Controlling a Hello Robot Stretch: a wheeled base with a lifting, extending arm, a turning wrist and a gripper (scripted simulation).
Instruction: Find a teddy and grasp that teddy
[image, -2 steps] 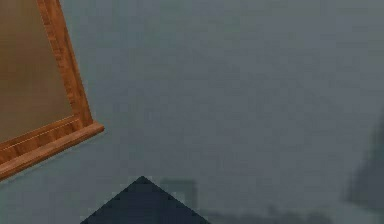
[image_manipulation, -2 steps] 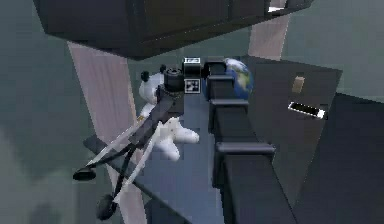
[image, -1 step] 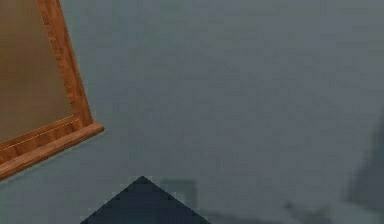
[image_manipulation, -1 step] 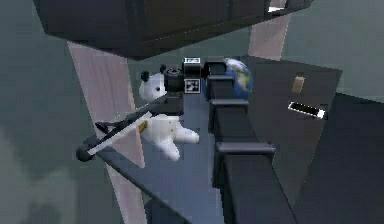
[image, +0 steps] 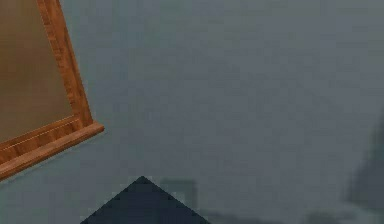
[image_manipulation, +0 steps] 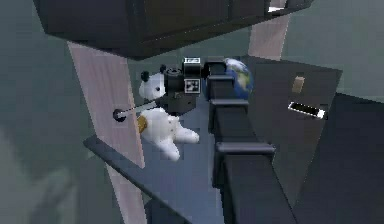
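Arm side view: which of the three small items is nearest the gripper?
The white teddy with black ears, left of the arm; the blue-and-white round thing and flat white thing lie on its right.

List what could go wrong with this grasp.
1. The white teddy lies near the front edge of the shelf; a nudge from the gripper might push it off.
2. The pale upright panel stands close beside the gripper and may be struck.
3. The dark cabinet overhead leaves little room to lift.
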